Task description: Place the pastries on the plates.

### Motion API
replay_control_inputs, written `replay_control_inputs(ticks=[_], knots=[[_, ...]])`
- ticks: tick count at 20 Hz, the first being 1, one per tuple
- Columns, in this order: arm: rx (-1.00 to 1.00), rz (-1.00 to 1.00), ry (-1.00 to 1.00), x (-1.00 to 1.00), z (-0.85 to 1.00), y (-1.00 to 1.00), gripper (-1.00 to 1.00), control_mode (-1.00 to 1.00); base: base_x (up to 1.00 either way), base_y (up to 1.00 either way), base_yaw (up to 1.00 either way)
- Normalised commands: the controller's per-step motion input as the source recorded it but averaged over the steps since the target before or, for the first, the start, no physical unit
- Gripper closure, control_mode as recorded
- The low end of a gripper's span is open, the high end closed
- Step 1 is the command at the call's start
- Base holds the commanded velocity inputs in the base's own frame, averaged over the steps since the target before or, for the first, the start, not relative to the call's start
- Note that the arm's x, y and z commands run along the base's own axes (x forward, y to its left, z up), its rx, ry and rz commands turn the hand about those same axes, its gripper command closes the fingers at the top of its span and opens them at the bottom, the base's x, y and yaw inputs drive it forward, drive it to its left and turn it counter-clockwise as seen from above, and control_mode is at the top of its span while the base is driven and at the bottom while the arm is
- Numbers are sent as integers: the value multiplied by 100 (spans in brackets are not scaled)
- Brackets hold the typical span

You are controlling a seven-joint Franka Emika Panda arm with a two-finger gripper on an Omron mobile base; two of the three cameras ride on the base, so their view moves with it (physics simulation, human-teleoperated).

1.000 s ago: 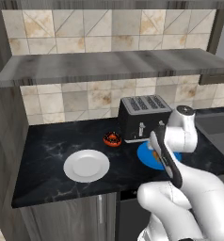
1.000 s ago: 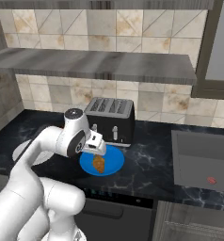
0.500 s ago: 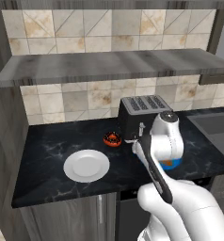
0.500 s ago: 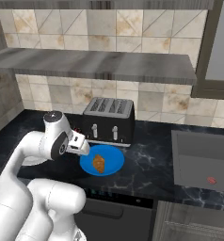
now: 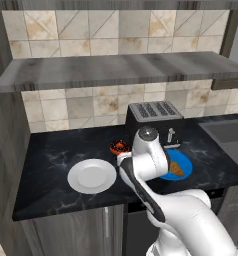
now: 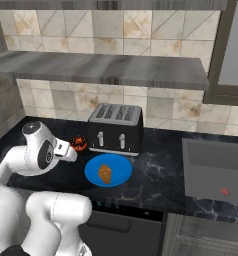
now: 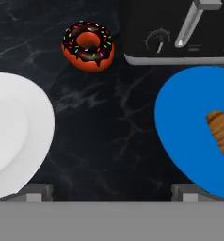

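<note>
The golden-brown croissant [image 7: 221, 132] lies on the blue plate [image 7: 184, 132], also seen from the right base as croissant [image 6: 105, 173] on blue plate [image 6: 121, 167]. The red-orange ring donut [image 7: 88, 44] with chocolate icing sits on the black counter, between the white plate [image 7: 20, 136] and the toaster. My gripper [image 7: 111, 193] hovers open over the bare counter between the two plates, with nothing between its fingers. From the left base, the donut [image 5: 119, 147] is behind the white plate [image 5: 91, 176], and my wrist partly hides the blue plate [image 5: 183, 164].
A black toaster [image 5: 153, 120] stands against the tiled wall, just behind the blue plate. A sink [image 6: 216, 170] is set into the counter to the right. A grey shelf [image 5: 116, 70] runs overhead along the wall.
The arm has swung left, from above the blue plate to over the gap between the two plates. The croissant stays on the blue plate. The jaws have stayed open.
</note>
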Motion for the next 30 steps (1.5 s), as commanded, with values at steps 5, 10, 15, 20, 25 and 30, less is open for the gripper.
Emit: replay_control_inputs(ticks=[5, 10, 15, 20, 25, 30], knots=[[-6, 0, 3, 56, 22, 50, -100, -100, 0, 0, 0], [-4, 0, 8, 51, 39, 32, -100, -100, 0, 0, 0], [-1, 0, 5, 58, 12, 47, -100, -100, 0, 0, 0], [0, 0, 0, 65, 0, 17, -100, -100, 0, 0, 0], [0, 0, 5, 51, -5, 0, -100, -100, 0, 0, 0], [-1, 0, 8, 56, -8, 0, -100, -100, 0, 0, 0]])
